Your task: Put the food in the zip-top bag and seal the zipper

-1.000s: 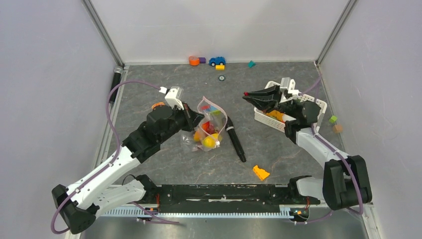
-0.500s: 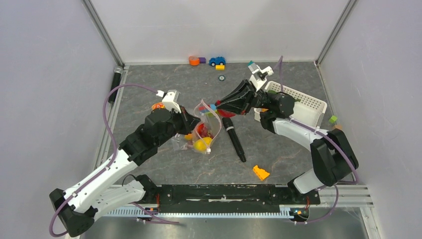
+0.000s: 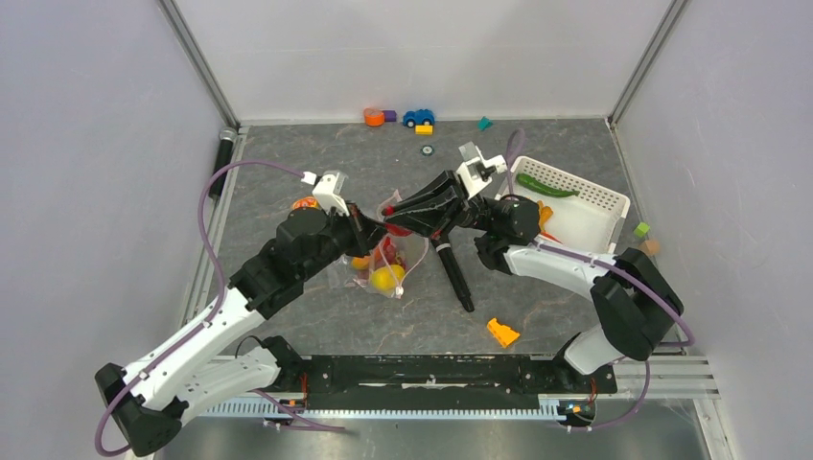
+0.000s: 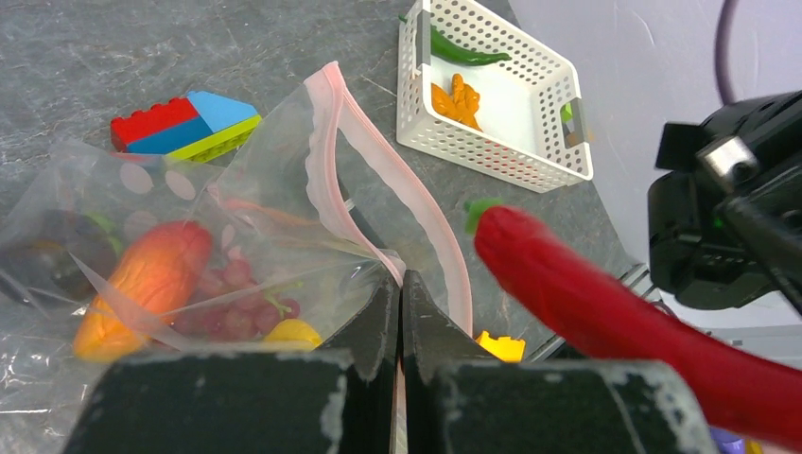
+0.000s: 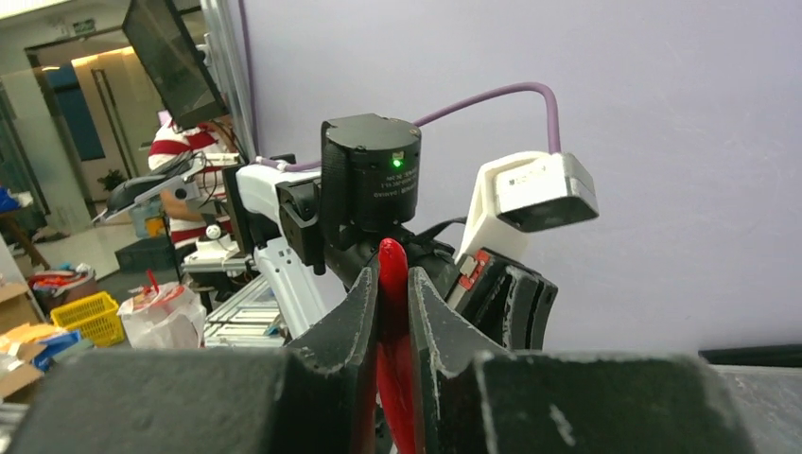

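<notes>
The clear zip-top bag [image 3: 395, 261] lies mid-table, its mouth held up and open. Its pink zipper [image 4: 326, 132] loops round the mouth. My left gripper [image 4: 399, 284] is shut on the bag's mouth edge; it also shows in the top view [image 3: 372, 230]. Inside the bag are an orange-red fruit [image 4: 142, 279], purple grapes [image 4: 236, 293] and a yellow piece [image 3: 387, 277]. My right gripper [image 5: 390, 284] is shut on the red chili [image 5: 392, 257], which hangs just above the bag's mouth [image 4: 586, 303]. A green pepper [image 3: 548, 186] and an orange carrot [image 4: 459, 95] lie in the basket.
The white lattice basket [image 3: 599, 209] stands at the right. A black marker [image 3: 454, 271] lies beside the bag. An orange wedge block [image 3: 502, 332] sits near the front. Coloured bricks [image 4: 180, 123] lie behind the bag, and small toys [image 3: 419, 118] line the back wall.
My right arm has swung left from the basket, carrying the red chili to the bag's mouth. My left gripper has kept its hold on the bag's edge.
</notes>
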`<state>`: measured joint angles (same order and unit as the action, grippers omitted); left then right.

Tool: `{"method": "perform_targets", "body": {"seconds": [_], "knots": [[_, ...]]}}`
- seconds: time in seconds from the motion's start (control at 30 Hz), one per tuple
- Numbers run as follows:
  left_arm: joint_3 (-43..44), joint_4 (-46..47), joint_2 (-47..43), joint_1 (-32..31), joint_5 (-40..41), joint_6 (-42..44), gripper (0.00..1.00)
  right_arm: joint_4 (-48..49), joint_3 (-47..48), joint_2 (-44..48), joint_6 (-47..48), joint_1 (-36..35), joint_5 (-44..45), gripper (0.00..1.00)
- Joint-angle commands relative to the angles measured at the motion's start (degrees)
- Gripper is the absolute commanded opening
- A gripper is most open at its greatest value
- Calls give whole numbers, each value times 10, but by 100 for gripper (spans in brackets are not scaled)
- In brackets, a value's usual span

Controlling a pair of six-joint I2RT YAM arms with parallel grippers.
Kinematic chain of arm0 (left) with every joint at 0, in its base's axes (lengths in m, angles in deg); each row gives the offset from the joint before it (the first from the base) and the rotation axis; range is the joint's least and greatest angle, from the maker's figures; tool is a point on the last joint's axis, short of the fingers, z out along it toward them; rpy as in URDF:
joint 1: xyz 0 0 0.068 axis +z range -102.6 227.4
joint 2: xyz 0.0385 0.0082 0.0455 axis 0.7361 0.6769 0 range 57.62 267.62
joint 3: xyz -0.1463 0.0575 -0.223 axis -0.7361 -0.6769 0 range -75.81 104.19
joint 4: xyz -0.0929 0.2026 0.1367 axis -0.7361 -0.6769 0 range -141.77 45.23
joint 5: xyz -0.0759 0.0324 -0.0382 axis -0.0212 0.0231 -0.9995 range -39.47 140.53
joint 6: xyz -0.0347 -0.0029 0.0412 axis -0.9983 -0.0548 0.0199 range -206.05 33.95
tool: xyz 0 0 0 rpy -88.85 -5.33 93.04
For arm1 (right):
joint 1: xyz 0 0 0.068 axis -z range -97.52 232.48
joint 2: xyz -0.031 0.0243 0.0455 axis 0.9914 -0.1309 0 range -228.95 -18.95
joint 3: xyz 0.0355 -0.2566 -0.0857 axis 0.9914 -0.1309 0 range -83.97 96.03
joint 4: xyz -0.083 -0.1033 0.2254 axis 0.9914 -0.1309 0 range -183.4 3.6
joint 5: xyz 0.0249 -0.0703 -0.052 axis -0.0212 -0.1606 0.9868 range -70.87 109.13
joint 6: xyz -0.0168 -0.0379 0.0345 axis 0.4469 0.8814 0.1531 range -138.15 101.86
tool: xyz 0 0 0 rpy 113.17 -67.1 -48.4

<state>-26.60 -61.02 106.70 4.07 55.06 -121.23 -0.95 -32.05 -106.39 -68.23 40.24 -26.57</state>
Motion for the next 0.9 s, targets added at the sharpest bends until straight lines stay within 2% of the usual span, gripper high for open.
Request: {"method": "perform_targets", "body": {"seconds": [0.0,0.17,0.4,0.63,0.87], "knots": [[3,42,-14,-1,-4,-20,2,147,-26,-10,19,-19,87,0],[-2,46,-22,-2,0,-24,2,220,-90,-31,-20,-24,168,0],[-2,48,-30,-2,4,-25,2,174,-179,-25,33,-31,258,0],[-1,47,-33,-2,15,-25,2,-63,-225,50,172,-48,372,0],[10,65,-23,-2,-17,-14,2,-387,-140,72,298,-99,529,0]]}}
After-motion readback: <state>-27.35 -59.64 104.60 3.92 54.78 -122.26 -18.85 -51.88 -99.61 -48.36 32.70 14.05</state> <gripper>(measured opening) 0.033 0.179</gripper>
